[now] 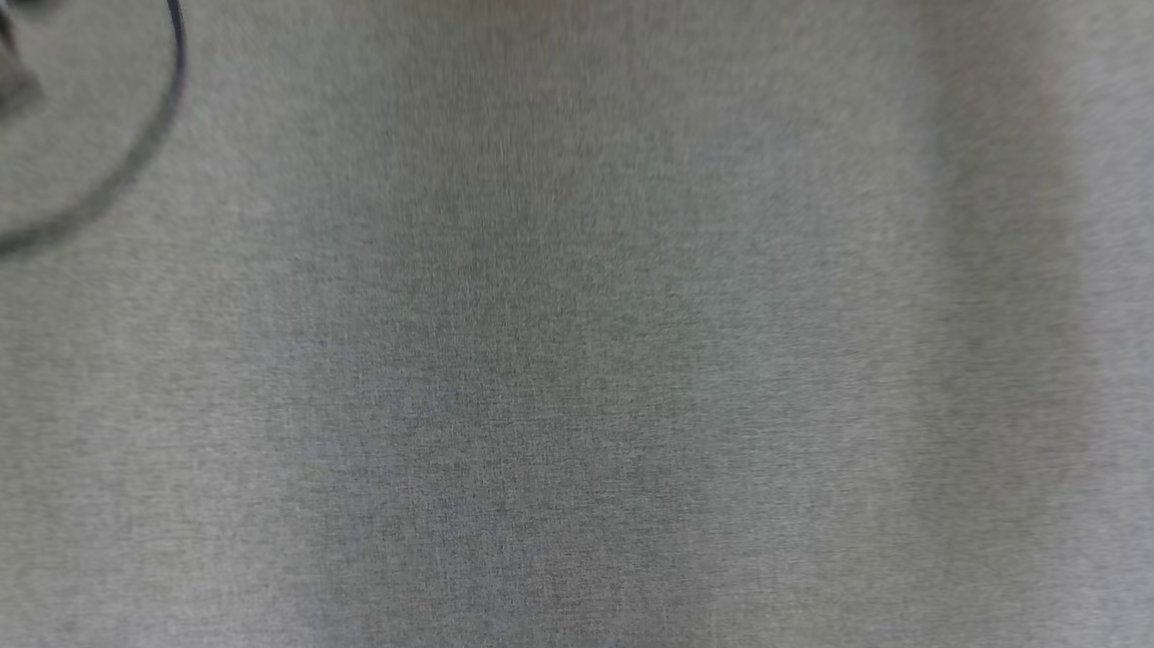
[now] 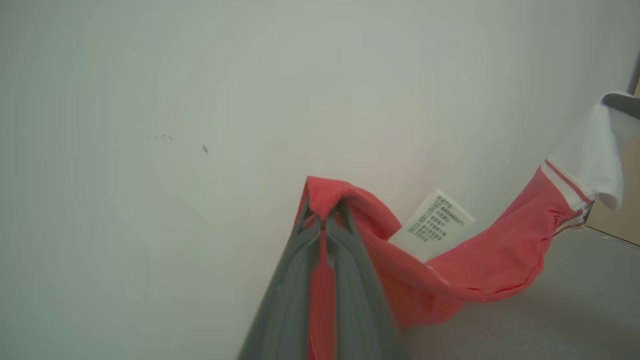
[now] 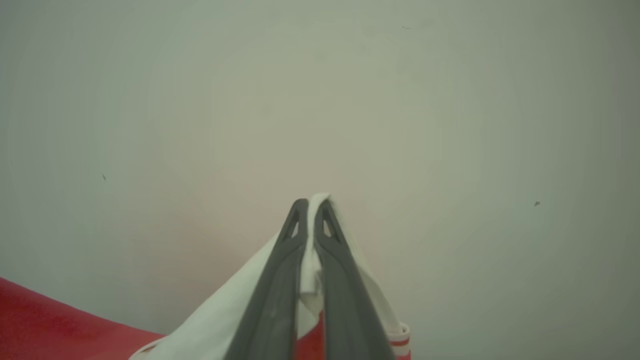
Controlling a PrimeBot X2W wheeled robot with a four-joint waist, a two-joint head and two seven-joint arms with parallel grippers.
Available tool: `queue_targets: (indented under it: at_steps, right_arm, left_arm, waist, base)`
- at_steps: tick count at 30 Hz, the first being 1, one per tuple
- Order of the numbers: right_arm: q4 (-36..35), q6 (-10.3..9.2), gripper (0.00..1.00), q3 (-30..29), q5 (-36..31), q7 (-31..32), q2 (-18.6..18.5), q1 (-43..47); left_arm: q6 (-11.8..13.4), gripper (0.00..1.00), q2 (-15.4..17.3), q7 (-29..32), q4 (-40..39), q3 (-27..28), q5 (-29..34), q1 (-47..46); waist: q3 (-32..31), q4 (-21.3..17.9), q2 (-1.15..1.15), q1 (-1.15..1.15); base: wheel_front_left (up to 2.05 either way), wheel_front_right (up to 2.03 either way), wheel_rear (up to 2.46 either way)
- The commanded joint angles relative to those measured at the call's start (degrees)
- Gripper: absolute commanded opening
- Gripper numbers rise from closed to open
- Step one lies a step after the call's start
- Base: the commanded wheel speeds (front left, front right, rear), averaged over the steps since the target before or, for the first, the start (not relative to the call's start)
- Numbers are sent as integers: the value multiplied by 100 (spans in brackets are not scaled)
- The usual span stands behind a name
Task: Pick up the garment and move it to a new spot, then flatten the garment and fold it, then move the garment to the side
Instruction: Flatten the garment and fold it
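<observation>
The left gripper [image 2: 325, 212] is pressed together on a red fold of the garment [image 2: 490, 265]. The right gripper [image 3: 311, 210] pinches the garment's white end [image 3: 215, 320]. The garment hangs slack between them above the grey surface [image 2: 575, 310], with the care label [image 2: 435, 225] exposed.

Risk: both pinches take little cloth near the fingertips, so a fast swing or widening of the arms may pull an edge free. The slack middle may land bunched, which would hinder flattening.

The garment [image 2: 480, 265] sags between the left jaws and right jaws, its label [image 2: 432, 225] just beside the left.
</observation>
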Motion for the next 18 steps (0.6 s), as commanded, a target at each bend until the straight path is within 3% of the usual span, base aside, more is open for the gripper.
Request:
queue_targets:
  at_steps: [1,10,18]
  right_arm:
    - [-171,5,0,1,72,12,-47,300]
    - [-2016,5,0,-402,108,340,-24,2988]
    - [-3603,5,0,-1148,-159,824,483,5438]
  left_arm:
    - [81,0,77,-34,-170,42,-7,305]
    - [1076,0,597,-33,-2300,971,222,2822]
    - [1595,0,381,-34,-3446,1428,666,4993]
  waist:
    - [-440,-16,1,1]
    - [-976,-29,1,1]
    - [-1349,84,1,1]
  base:
    - [0,0,0]
    - [0,0,0]
    - [0,0,0]
